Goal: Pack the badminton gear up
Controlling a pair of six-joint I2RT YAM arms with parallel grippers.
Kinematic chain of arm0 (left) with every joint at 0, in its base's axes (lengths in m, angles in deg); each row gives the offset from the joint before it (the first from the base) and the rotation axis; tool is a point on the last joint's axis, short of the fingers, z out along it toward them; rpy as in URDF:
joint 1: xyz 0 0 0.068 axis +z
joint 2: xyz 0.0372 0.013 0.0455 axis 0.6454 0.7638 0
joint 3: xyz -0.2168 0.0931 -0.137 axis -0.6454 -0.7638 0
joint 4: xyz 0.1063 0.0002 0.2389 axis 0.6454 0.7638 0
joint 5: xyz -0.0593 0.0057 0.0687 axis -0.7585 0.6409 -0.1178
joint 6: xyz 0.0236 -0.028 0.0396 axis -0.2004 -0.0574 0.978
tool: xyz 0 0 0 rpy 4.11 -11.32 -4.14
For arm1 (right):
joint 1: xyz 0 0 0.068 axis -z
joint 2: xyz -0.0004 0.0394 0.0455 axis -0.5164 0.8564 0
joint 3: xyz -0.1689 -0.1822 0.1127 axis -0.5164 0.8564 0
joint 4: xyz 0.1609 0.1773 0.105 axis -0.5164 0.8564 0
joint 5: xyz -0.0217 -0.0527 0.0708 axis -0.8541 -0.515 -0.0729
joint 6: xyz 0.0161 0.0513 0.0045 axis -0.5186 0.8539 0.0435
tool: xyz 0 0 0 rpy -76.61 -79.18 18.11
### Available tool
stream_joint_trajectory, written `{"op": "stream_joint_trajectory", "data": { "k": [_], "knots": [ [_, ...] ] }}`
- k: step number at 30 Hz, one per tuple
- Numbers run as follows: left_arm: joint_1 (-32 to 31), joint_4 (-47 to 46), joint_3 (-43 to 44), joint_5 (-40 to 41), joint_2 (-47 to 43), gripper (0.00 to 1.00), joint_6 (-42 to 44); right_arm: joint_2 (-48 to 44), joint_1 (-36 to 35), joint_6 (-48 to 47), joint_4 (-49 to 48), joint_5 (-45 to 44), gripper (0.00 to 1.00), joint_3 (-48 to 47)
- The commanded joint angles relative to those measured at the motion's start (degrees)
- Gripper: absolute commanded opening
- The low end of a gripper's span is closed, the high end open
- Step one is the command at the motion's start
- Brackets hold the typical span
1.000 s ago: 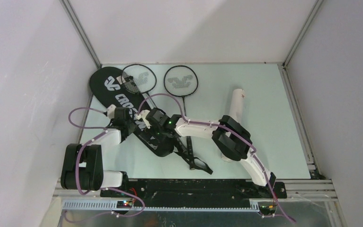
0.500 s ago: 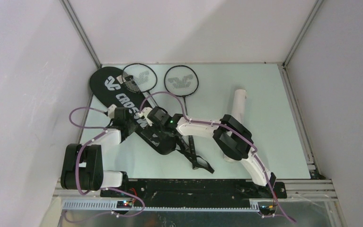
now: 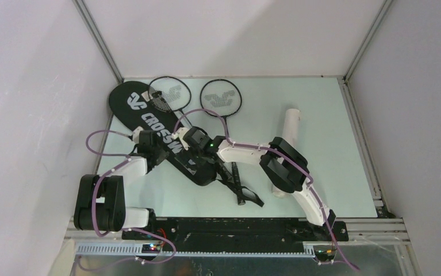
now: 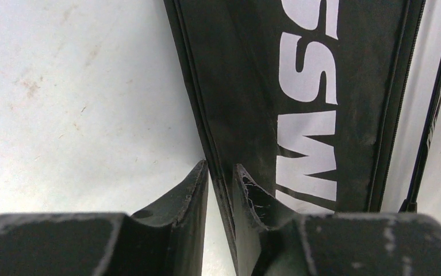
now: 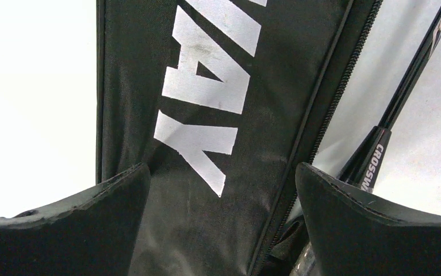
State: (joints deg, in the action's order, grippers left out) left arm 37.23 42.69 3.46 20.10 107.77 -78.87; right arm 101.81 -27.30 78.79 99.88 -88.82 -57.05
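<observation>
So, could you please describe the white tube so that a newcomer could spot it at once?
Take the pale table and look at its right half, away from the black racket bag on the left. There the long white tube lies pointing toward the back wall, its near part under the right arm. It is the only white cylinder among mostly black gear.

Top view: the arms cover the middle of the racket bag (image 3: pixel 127 106), so we read only the start of its lettering. The left pincer (image 4: pixel 221 169) and right pincer (image 5: pixel 222 172) sit hidden there under their own wrists. The tube (image 3: pixel 291 123) loses a stretch of its nearer half behind the right arm. The rackets (image 3: pixel 220 101) have shafts partly covered. Wrist views: picture edges cut the bag's lettering.
</observation>
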Motion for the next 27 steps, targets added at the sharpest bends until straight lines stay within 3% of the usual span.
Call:
{"op": "stream_joint_trajectory", "data": {
  "k": [1,8,12,14,16,17,19,23,27],
  "knots": [
    [0.1,-0.9,1.4,-2.0,0.4,0.28,1.0,4.4,-0.3,0.0,2.0,0.5,1.00,-1.7],
    [0.1,-1.3,1.3,-2.8,0.2,0.28,0.7,7.6,-4.1,0.5,6.5,2.2,0.94,-1.1],
    [0.1,-1.1,0.6,-3.0,-0.8,0.28,0.8,9.3,-5.0,3.3,8.5,1.5,0.79,-0.5],
    [0.0,-1.0,0.2,-2.9,-1.6,0.28,0.7,9.6,-5.0,3.8,9.6,-0.4,0.63,-0.5],
    [0.1,-0.7,-0.2,-3.0,-2.9,0.28,0.7,8.8,-4.9,4.5,10.3,-0.9,0.38,-0.2],
    [0.1,-0.5,-0.4,-3.1,-3.3,0.29,0.6,8.3,-4.9,5.1,10.2,-1.7,0.13,0.4],
    [0.1,-0.1,-1.0,-3.3,-6.2,0.31,0.3,5.7,-4.9,5.9,9.5,-2.7,0.00,1.7],
    [0.1,2.0,-2.4,-3.8,-13.5,0.43,-0.3,-3.0,-5.1,5.0,6.7,-1.9,0.00,5.0],
    [0.1,5.9,-3.4,-4.0,-25.0,0.65,-0.9,-14.9,-4.7,4.2,3.0,3.2,0.00,8.4]
  ]
}}
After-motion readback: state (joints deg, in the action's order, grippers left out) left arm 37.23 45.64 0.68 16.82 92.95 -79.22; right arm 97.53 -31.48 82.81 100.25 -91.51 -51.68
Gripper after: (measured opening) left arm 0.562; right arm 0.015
